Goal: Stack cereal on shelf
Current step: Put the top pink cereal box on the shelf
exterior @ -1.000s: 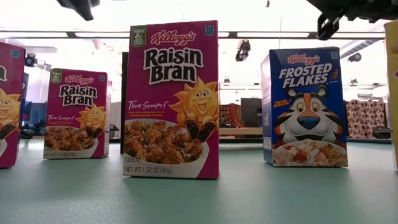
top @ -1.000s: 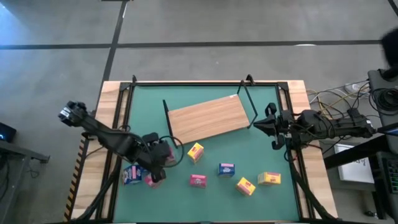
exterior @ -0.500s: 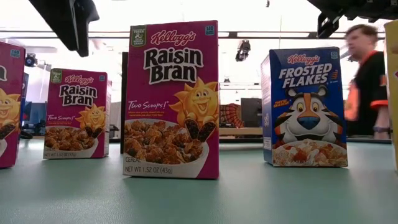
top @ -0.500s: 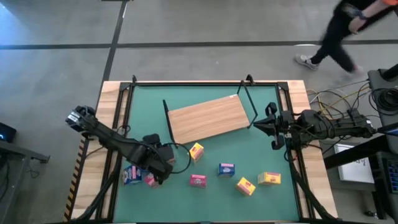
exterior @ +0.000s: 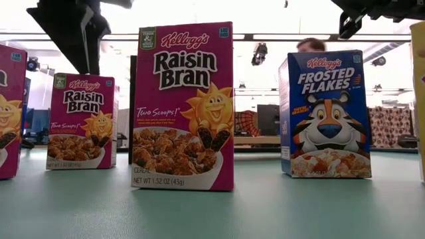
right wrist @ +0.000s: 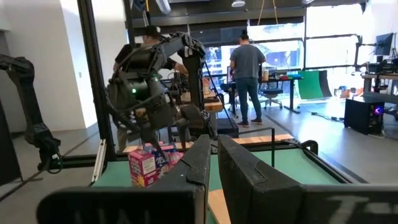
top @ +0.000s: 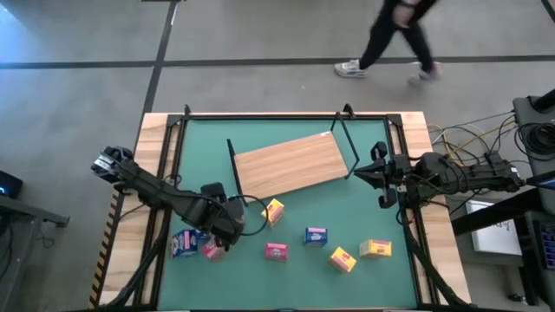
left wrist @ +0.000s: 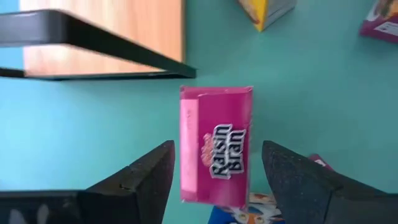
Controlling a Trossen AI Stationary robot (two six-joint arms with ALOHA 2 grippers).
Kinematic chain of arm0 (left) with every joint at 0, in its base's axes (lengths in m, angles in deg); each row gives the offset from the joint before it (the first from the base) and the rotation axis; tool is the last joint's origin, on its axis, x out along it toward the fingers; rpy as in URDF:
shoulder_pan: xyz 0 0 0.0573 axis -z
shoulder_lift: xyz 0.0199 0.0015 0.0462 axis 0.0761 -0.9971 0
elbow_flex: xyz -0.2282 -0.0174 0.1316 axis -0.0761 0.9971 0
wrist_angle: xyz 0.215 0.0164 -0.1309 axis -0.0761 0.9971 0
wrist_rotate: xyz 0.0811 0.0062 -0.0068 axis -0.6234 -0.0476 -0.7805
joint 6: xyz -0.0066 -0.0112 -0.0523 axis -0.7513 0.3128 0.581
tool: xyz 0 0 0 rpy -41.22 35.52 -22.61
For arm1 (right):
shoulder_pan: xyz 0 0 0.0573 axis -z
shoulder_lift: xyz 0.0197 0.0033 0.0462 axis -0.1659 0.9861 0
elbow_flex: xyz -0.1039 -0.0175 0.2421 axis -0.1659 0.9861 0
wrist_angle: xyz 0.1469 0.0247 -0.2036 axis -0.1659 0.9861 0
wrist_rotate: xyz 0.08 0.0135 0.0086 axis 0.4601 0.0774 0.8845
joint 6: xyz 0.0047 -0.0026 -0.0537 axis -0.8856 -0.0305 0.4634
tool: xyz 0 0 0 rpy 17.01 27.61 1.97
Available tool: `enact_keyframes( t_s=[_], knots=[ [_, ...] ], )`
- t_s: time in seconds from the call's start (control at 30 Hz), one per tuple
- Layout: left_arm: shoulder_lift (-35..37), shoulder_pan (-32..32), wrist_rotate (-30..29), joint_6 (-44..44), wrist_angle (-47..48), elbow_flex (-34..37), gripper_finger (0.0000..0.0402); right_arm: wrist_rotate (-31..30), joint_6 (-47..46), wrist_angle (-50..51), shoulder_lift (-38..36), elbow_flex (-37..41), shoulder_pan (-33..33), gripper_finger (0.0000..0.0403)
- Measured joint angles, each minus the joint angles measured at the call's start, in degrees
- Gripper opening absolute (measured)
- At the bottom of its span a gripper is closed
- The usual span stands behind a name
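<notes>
My left gripper (left wrist: 217, 146) is open and points steeply down over a pink Raisin Bran cereal box (left wrist: 216, 144). Its two fingers stand on either side of the box, with a small gap to it. In the high view this gripper (top: 224, 232) is at the near left and hides most of that box. A blue box (top: 182, 244) lies just beside it. More cereal boxes stand on the green mat: pink (top: 276, 251), blue (top: 315, 236) and yellow (top: 272, 211). The wooden shelf (top: 290, 165) lies flat at mid-table. My right gripper (top: 379, 178) is shut and level at the right edge.
Two more yellow boxes (top: 342, 258) (top: 375, 250) stand at the near right. The shelf's black wire frames (top: 347, 147) stick up at both its ends. A black rail (top: 260, 115) borders the mat. A person (top: 395, 35) walks past beyond the far edge.
My left gripper has come down toward the pink box; in the low view it has sunk into the picture's upper left. The boxes and the shelf have stayed where they were. The person has walked leftward past the table's far side.
</notes>
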Motion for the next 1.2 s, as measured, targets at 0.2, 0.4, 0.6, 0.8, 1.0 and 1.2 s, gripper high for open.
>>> enact_keyframes(
  t_s=[0.2,0.4,0.6,0.8,1.0,1.2],
  knots=[
    [0.0,-0.3,0.1,0.0,-0.6,3.0,0.0211,0.0,0.4,0.1,0.0,0.0,0.0,0.0022],
    [0.0,-0.9,0.1,-0.1,-3.4,5.3,0.0205,0.0,0.5,0.1,0.0,0.0,0.0,0.0022],
    [0.1,-1.2,0.4,-0.7,-6.6,7.2,0.0203,0.0,0.5,0.1,0.0,0.0,0.0,0.0022],
    [0.1,-1.2,1.0,-1.7,-6.6,7.2,0.0162,0.0,0.5,0.1,0.0,0.0,0.0,0.0022],
    [0.3,-1.2,2.4,-1.7,-6.5,7.2,0.01,0.0,0.6,0.1,0.0,0.0,0.0,0.0022],
    [0.4,-1.2,3.3,-1.9,-4.1,4.2,0.0103,0.0,0.6,0.1,0.0,0.0,0.0,0.0022]
  ],
)
